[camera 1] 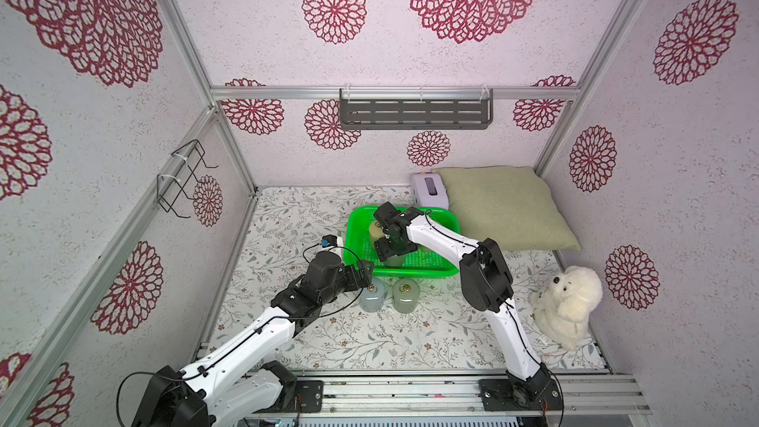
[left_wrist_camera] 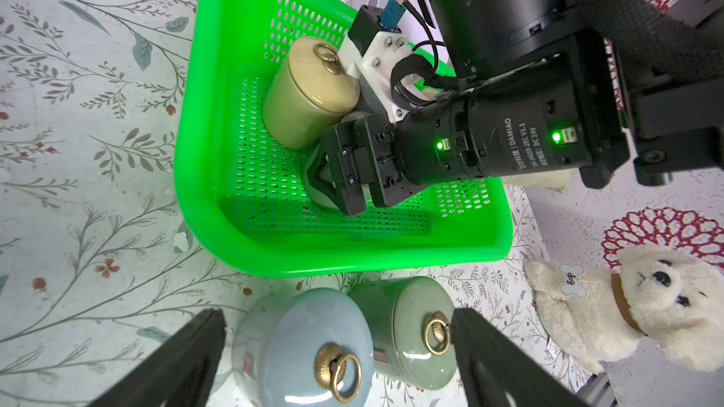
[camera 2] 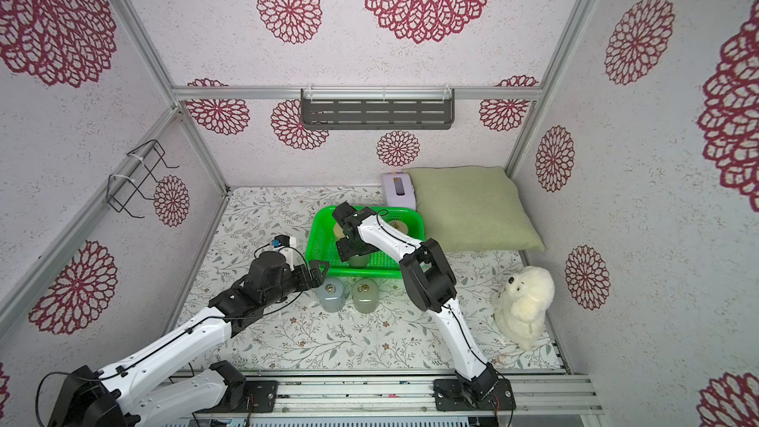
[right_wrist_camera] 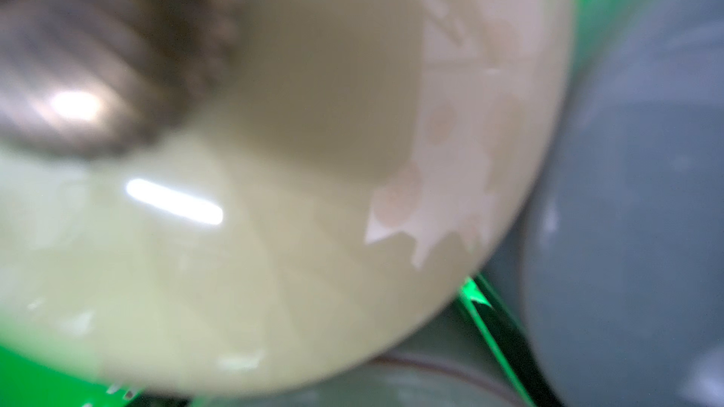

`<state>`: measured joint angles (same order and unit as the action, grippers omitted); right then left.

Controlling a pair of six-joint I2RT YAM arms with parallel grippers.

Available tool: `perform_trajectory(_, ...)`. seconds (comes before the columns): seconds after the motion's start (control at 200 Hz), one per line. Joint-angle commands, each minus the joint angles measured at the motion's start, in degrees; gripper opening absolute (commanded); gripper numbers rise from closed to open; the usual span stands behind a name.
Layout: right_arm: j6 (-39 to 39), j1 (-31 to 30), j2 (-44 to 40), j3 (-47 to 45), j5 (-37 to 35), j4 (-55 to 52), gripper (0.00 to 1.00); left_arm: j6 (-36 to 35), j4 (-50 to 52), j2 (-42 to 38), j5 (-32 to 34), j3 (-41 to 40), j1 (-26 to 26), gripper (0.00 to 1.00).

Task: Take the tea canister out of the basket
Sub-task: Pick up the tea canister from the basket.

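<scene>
Tea canister (camera 1: 393, 260): upright, near side of the basket (camera 1: 410, 272), directly beneath my right gripper (camera 1: 386, 249), which points down over its lid; jaw closure I cannot tell. Left gripper (camera 1: 367, 272): wide, outside the basket above a blue canister (camera 1: 372, 295), farther off.

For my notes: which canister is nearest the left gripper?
The blue-grey canister, outside the basket, below the open left gripper; the green canister beside it is farther.

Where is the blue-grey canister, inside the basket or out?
Out. The blue-grey canister stands upright on the table, outside the basket near rim, beside the green canister.
</scene>
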<state>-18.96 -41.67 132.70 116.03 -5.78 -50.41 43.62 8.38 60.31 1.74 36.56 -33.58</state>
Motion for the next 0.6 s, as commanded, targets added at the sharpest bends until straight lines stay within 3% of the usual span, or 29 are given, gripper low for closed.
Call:
perform_trajectory(0.0,0.57,0.27,-0.77,1.59,-0.19,-1.10,0.77,0.15,-1.43,-1.24,-0.42,-0.87,0.27,0.97)
perform_trajectory(0.07,0.54,0.27,-1.11,1.70,0.06,-1.05,0.73,0.11,-1.34,-1.30,-0.33,-0.87,0.26,0.97)
perform_trajectory(0.595,0.79,-0.82,-4.68,4.78,-1.71,-4.57,0.74,0.11,-1.18,-1.43,-0.45,-0.87,0.26,0.97)
